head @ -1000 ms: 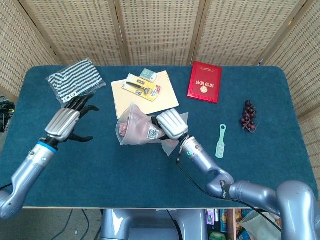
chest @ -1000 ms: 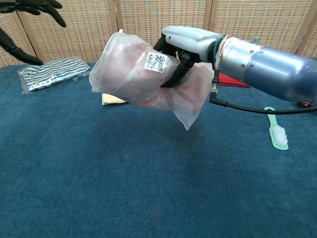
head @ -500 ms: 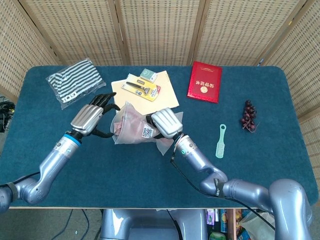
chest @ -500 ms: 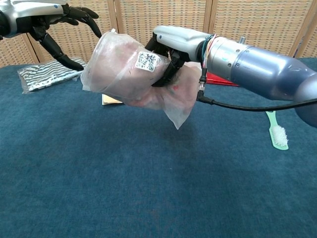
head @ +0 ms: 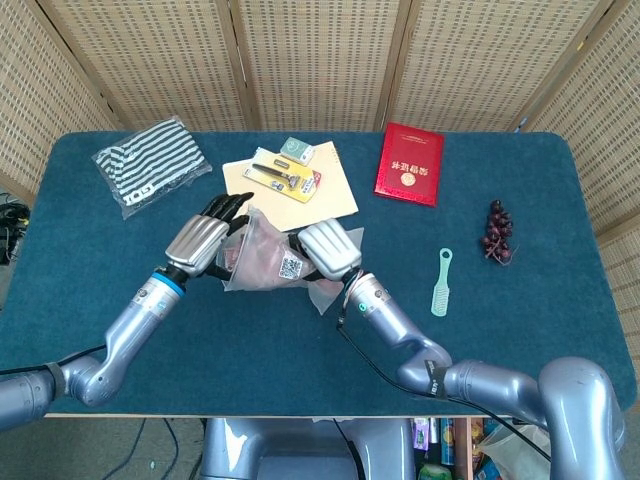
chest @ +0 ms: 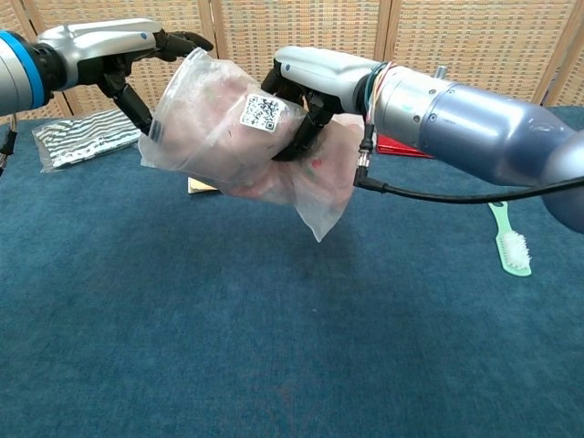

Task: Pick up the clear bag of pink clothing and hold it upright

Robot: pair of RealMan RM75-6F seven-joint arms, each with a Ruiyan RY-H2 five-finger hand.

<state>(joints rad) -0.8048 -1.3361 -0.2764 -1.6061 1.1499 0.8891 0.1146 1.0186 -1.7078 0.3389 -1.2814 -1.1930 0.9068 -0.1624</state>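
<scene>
The clear bag of pink clothing [head: 262, 258] [chest: 219, 128] hangs above the blue table, lying roughly sideways with a QR label facing up. My right hand [head: 328, 248] [chest: 306, 78] grips it from the right, fingers curled around its middle. The bag's loose end droops below that hand. My left hand [head: 205, 240] [chest: 119, 50] is at the bag's left end, with its fingers spread over the top edge and its thumb under the corner. It is at the plastic but has not closed on it.
A striped bag [head: 152, 163] [chest: 87, 135] lies at the back left. Behind the lifted bag is a tan envelope [head: 295, 185] with a razor pack. A red booklet [head: 409, 163], dark grapes [head: 497, 232] and a green brush [head: 441, 283] [chest: 511, 242] lie to the right.
My left hand has swung in from the left and reached the bag's left end. My right hand has carried the bag slightly left.
</scene>
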